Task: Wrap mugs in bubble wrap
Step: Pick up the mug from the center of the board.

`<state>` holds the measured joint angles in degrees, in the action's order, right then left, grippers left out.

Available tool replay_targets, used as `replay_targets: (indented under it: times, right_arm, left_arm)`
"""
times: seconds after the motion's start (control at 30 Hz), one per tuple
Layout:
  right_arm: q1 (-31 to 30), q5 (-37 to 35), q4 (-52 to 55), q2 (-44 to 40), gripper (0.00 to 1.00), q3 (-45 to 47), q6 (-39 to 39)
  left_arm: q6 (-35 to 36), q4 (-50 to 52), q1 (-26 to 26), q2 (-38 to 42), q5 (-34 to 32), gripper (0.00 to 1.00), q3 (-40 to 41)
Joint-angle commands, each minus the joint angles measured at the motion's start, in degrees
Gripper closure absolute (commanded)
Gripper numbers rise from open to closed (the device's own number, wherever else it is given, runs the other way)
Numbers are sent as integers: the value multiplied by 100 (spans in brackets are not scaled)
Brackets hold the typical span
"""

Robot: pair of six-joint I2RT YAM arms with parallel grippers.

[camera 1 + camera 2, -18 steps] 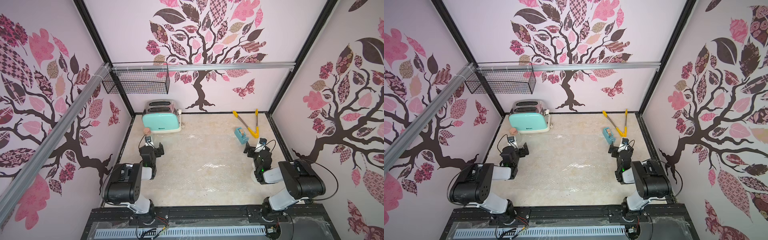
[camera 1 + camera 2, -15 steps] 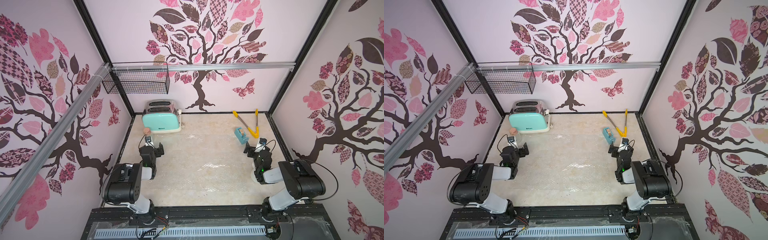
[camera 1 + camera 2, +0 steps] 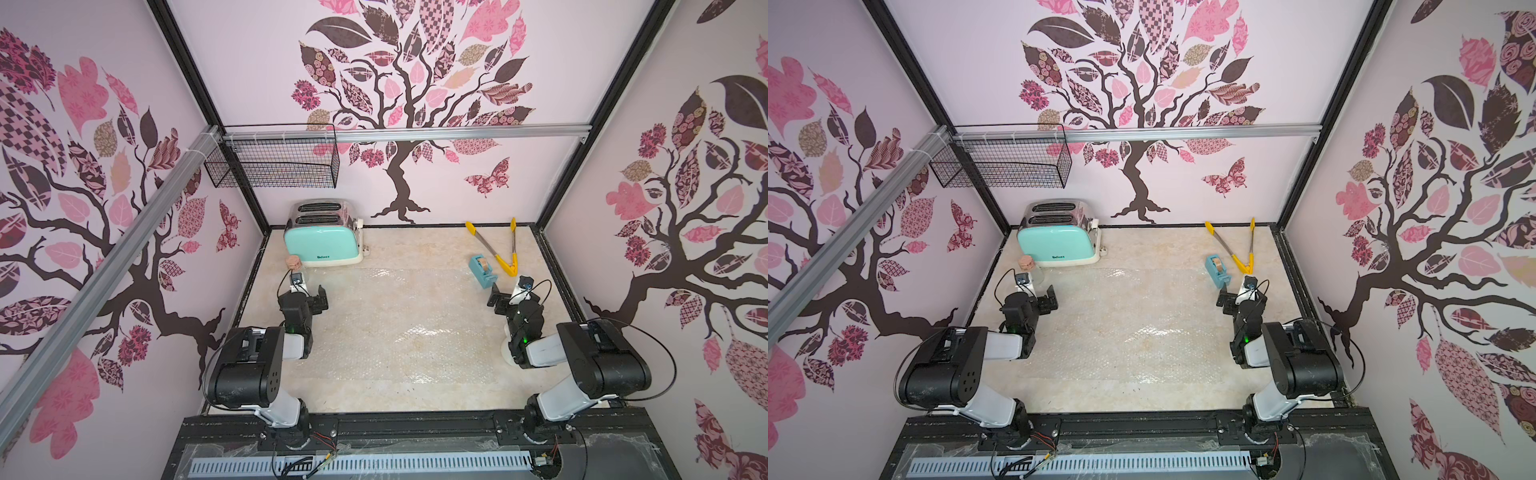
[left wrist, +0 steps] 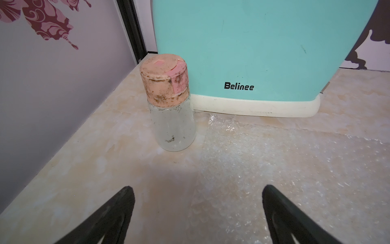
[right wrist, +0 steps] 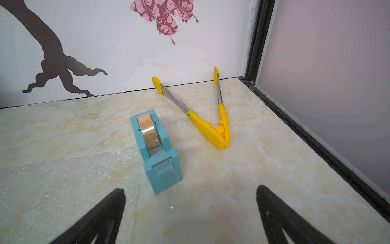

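Plainly, left gripper [image 4: 197,188] and right gripper [image 5: 190,188] gape; the dispenser [image 5: 162,175] holds a tape roll [image 5: 148,133].

The only wording that can be read is the brand name "Belinee". It is printed in black letters low on the mint-green side of the toaster [image 4: 263,42], just above its cream base and ahead of the left pincer [image 4: 197,188]. In both top views the same mark is too small to read.
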<state>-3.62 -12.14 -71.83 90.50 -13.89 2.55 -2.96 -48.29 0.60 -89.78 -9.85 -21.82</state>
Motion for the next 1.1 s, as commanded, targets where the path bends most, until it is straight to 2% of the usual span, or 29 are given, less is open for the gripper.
replay_targets:
  times: [0.0,0.33,0.37,0.5,0.57,0.63,0.77,0.87,1.0,1.07]
  right_arm:
    - [-16,3,-33,64,0,-101,-17]
    - [-16,10,-48,64,0,-99,-8]
    - [-16,5,-69,51,0,-92,-14]
    - [-96,-62,746,-725,0,-192,-116]
    - [-250,-302,1008,-1243,0,-144,-237]
    - [-448,-620,1432,-1892,0,-211,-16]
    - [-526,-214,4058,-3172,0,-1309,1039]
    - [-535,-11,6399,-3688,0,-2376,1767]
    - [-528,839,8058,-4174,0,-3086,2075]
    - [-526,1103,8749,-4336,0,-3281,2212]
  left_arm:
    - [31,-110,-16,64,2,2,-33]
    - [52,-215,-23,82,8,2,5]
    - [49,-362,-62,158,-136,2,51]
    - [186,1161,-331,1341,-759,2,-165]
    - [294,1640,-464,1821,-845,2,-268]
    - [157,1895,-616,2241,-835,2,-315]
    - [-629,2848,-838,2837,-270,2,-839]
    - [-1268,3478,-1050,3080,188,2,-1283]
    - [-1738,4189,-1655,3406,498,2,-1654]
    - [-1789,4728,-1963,3569,912,2,-1887]
